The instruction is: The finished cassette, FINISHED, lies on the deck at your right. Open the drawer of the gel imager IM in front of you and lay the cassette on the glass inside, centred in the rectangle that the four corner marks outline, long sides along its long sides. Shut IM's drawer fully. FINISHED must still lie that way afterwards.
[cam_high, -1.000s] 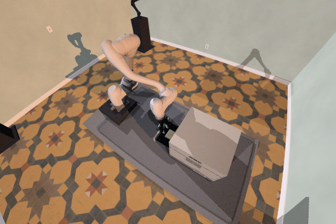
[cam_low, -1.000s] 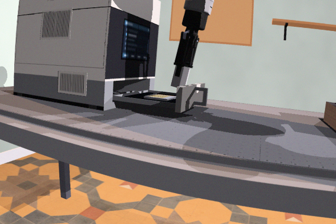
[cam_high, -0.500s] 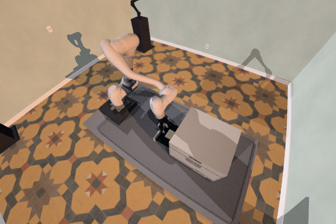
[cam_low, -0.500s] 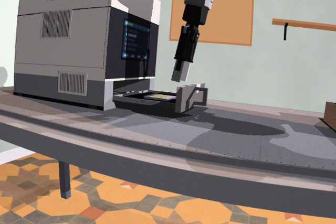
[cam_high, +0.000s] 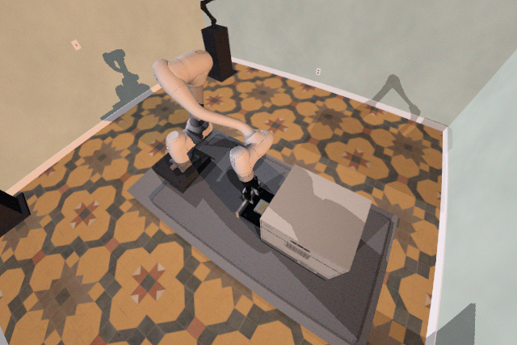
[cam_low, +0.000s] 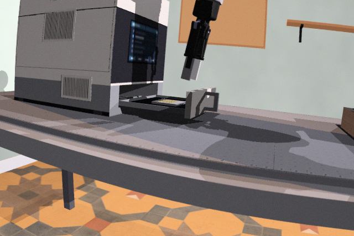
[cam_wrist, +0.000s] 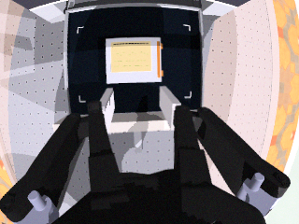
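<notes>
The gel imager IM (cam_low: 86,42) stands on the left of the grey deck (cam_low: 171,142) in the exterior view, a pale box with vents on its side and a lit screen (cam_low: 142,42) on its front. Its drawer (cam_low: 148,104) is pulled out at the base, low over the deck, with a grey bracket handle (cam_low: 199,100) on its outer end.

Inside the drawer lies the cassette FINISHED (cam_wrist: 133,62) — a pale yellow plate with a white frame and an orange strip along one edge. In the wrist view it rests flat on the dark glass (cam_wrist: 88,63), inside the rectangle outlined by the four white corner marks (cam_wrist: 80,28). It sits near the middle of that rectangle, perhaps a little toward the left marks; its edges look square to the outline.

To the right of the imager the arm (cam_high: 216,119) reaches down from above, its wrist tilted so the tool slants toward the drawer. The gripper (cam_low: 191,70) hangs in the air above the drawer handle, apart from it. Its fingers stand partly apart and grasp nothing — the gap between them shows only the handle and deck below.
</notes>
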Motion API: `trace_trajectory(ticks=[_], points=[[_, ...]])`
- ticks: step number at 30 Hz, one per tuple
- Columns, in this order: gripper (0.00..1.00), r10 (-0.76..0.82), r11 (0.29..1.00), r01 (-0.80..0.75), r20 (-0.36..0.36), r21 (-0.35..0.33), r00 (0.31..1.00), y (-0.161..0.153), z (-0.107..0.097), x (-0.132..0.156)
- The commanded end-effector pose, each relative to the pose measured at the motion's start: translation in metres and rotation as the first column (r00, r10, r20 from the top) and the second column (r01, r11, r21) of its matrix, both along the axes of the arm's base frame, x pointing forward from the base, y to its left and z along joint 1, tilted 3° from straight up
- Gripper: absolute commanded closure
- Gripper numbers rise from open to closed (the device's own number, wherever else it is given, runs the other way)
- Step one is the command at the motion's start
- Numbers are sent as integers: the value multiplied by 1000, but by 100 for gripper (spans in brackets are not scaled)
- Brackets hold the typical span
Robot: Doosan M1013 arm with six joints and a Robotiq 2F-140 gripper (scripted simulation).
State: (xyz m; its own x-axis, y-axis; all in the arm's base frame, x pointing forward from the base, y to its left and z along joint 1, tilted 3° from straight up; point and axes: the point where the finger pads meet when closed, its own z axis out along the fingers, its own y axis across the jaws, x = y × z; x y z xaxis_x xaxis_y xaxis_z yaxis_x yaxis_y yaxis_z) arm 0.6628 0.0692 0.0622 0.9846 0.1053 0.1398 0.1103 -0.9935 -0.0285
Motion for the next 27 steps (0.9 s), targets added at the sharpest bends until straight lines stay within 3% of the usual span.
trace_trajectory(ticks=[1,19,20,24,27], points=[[54,0,1000,0,0,0,1000,0,3,0],[54,0,1000,0,0,0,1000,0,17,1],[76,1,1000,-1,-33,-3,999,-1,16,-4],[76,3,1000,-6,-165,-18,986,-3,13,-24],[76,3,1000,-7,-173,-19,985,-5,11,-39]])
